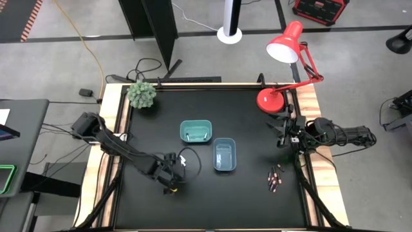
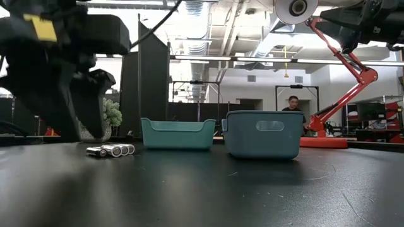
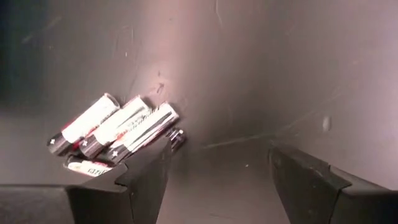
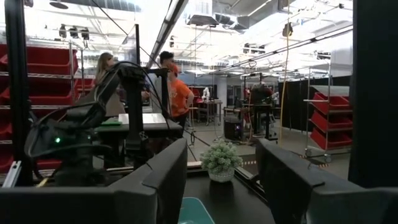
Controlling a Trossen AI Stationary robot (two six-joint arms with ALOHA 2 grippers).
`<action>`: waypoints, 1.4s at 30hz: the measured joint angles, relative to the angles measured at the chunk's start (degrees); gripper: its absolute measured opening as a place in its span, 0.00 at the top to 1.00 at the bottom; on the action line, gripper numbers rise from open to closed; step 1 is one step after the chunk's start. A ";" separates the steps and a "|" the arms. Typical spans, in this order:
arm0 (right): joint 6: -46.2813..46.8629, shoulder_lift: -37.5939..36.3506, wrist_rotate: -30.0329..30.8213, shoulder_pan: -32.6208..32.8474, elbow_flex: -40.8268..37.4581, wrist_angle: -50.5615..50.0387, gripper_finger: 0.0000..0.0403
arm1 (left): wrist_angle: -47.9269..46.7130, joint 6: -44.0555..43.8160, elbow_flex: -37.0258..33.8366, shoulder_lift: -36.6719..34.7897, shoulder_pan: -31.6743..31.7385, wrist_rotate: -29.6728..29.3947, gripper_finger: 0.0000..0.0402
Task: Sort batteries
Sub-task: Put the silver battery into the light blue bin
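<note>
Several white-and-silver batteries [image 3: 115, 130] lie side by side on the black table near its front left; the low view shows them lying flat [image 2: 111, 150]. My left gripper [image 3: 217, 180] hovers open just beside them, pointing steeply down, and one finger [image 3: 146, 183] hides part of the nearest battery. In the high view this left gripper [image 1: 172, 180] is left of the trays. A group of dark batteries [image 1: 275, 179] lies at the front right. My right gripper [image 1: 281, 133] waits open at the right edge, raised, with nothing between its fingers [image 4: 168, 180].
A teal tray [image 1: 196, 131] and a blue tray [image 1: 224, 155] stand mid-table, side by side in the low view. A red desk lamp [image 1: 283, 71] stands at the far right corner, a small plant [image 1: 141, 95] at the far left. People stand in the room beyond.
</note>
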 joint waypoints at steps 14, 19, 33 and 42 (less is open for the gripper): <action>0.00 0.00 0.00 -0.02 0.00 -0.09 0.49 | -2.71 1.80 0.08 1.56 0.42 -3.61 0.36; -0.02 0.00 0.00 -0.02 0.00 -0.11 0.49 | -4.15 0.58 -0.05 1.55 1.26 -3.68 0.36; 0.00 0.00 0.00 -0.02 0.00 -0.72 0.48 | -1.10 0.98 -1.84 1.52 1.38 -3.60 0.36; 0.02 0.00 0.00 -0.02 0.00 -0.74 0.48 | 0.67 1.10 -1.86 1.54 1.38 -3.27 0.36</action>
